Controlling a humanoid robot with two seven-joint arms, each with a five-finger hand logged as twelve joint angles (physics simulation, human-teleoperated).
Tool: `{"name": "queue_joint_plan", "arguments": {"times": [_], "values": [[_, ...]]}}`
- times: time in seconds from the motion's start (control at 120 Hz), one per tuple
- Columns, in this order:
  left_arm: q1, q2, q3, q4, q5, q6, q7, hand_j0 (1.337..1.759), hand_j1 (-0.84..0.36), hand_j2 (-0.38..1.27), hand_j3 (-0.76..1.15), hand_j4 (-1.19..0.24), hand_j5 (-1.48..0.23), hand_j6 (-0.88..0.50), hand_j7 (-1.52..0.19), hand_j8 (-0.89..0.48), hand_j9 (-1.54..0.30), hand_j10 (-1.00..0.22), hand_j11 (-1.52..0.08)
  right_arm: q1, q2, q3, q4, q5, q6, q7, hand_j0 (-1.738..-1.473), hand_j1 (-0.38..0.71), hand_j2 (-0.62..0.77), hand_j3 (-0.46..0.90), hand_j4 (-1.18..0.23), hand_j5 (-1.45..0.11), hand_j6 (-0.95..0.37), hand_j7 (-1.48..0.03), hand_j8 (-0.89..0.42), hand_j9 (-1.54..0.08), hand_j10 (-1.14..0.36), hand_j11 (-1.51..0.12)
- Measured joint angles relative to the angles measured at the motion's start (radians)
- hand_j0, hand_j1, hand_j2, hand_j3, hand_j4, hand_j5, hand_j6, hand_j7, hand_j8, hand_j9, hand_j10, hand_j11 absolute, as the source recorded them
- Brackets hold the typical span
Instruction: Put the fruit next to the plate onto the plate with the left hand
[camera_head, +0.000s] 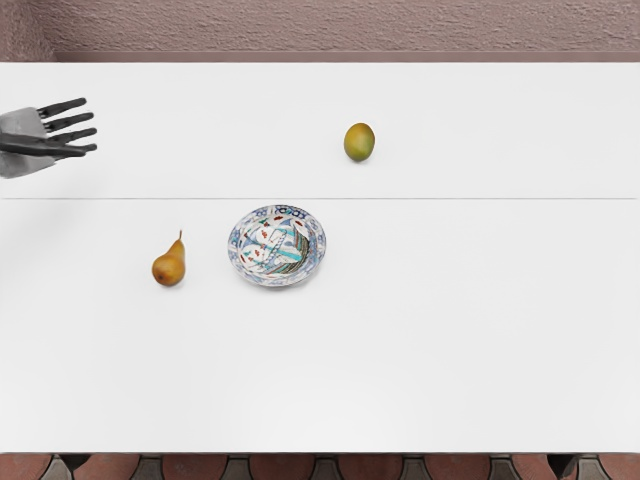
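Observation:
A brown-yellow pear (169, 265) lies on the white table just left of a patterned plate (240, 238) with blue, teal and red decoration. A green-yellow mango (359, 141) sits farther back, to the right of the plate. My left hand (68, 128) comes in from the left edge at the back left, well above and left of the pear. Its dark fingers are spread out straight and hold nothing. The right arm does not show.
The white table (480, 330) fills most of the view, with a thin seam running across its middle. A brownish wall lies behind the far edge, and a tiled floor shows below the near edge.

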Motion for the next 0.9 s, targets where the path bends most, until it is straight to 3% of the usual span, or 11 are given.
{"name": "queue_joint_plan", "arguments": {"times": [0.142, 0.358, 0.45, 0.625, 0.675, 0.767, 0.9], "values": [[-0.016, 0.005, 0.003, -0.018, 0.049, 0.0, 0.007, 1.658, 0.35, 0.0, 0.0, 0.0, 0.0, 0.0, 0.0, 0.0, 0.0, 0.0, 0.0, 0.0, 0.0, 0.003, -0.005, 0.0, 0.0, 0.001, -1.658, -0.33, 0.0, 0.0, -0.01, -0.02, -0.01, -0.02, -0.01, -0.02, -0.01, -0.02], [-0.043, -0.001, 0.004, -0.022, 0.11, 0.0, 0.098, 1.658, 0.35, 0.0, 0.0, 0.0, 0.0, 0.0, 0.0, 0.0, 0.0, 0.0, 0.0, -0.001, 0.0, 0.004, -0.011, 0.0, -0.001, 0.002, -1.658, -0.33, 0.0, 0.0, -0.01, -0.02, -0.01, -0.02, -0.01, -0.02, -0.01, -0.02], [-0.046, 0.011, 0.004, -0.023, 0.149, 0.0, 0.12, 1.658, 0.35, 0.0, 0.0, 0.0, 0.0, 0.0, 0.0, 0.0, 0.0, 0.0, 0.0, -0.001, 0.0, 0.004, -0.011, 0.0, -0.001, 0.002, -1.658, -0.33, 0.0, 0.0, -0.01, -0.02, -0.01, -0.02, -0.01, -0.02, -0.01, -0.02], [-0.167, 0.037, 0.069, -0.037, 0.181, 0.0, 0.131, 1.658, 0.35, 0.0, 0.0, 0.0, 0.0, 0.0, 0.0, 0.0, 0.0, 0.0, 0.0, -0.001, 0.0, 0.005, -0.012, 0.0, -0.001, 0.002, -1.658, -0.33, 0.0, 0.0, -0.01, -0.02, -0.01, -0.02, -0.01, -0.02, -0.01, -0.02], [-0.205, 0.086, 0.108, -0.08, 0.186, 0.0, 0.132, 1.658, 0.35, 0.0, 0.0, 0.0, 0.0, 0.0, 0.0, 0.0, 0.0, 0.0, 0.0, -0.001, 0.0, 0.005, -0.012, 0.0, -0.001, 0.002, -1.658, -0.33, 0.0, 0.0, -0.01, -0.02, -0.01, -0.02, -0.01, -0.02, -0.01, -0.02], [-0.239, 0.19, 0.16, -0.241, 0.191, -0.001, 0.132, 1.658, 0.35, 0.0, 0.0, 0.0, 0.0, 0.0, 0.0, 0.0, 0.0, 0.0, 0.0, -0.001, 0.0, 0.005, -0.012, 0.0, -0.001, 0.002, -1.658, -0.33, 0.0, 0.0, -0.01, -0.02, -0.01, -0.02, -0.01, -0.02, -0.01, -0.02], [-0.431, 0.213, 0.336, -0.448, 0.186, 0.035, 0.126, 1.658, 0.35, 0.0, 0.0, 0.0, 0.0, 0.0, 0.0, 0.0, 0.0, 0.0, 0.0, -0.001, 0.0, 0.005, -0.012, 0.0, -0.001, 0.002, -1.658, -0.33, 0.0, 0.0, -0.01, -0.02, -0.01, -0.02, -0.01, -0.02, -0.01, -0.02]]}}
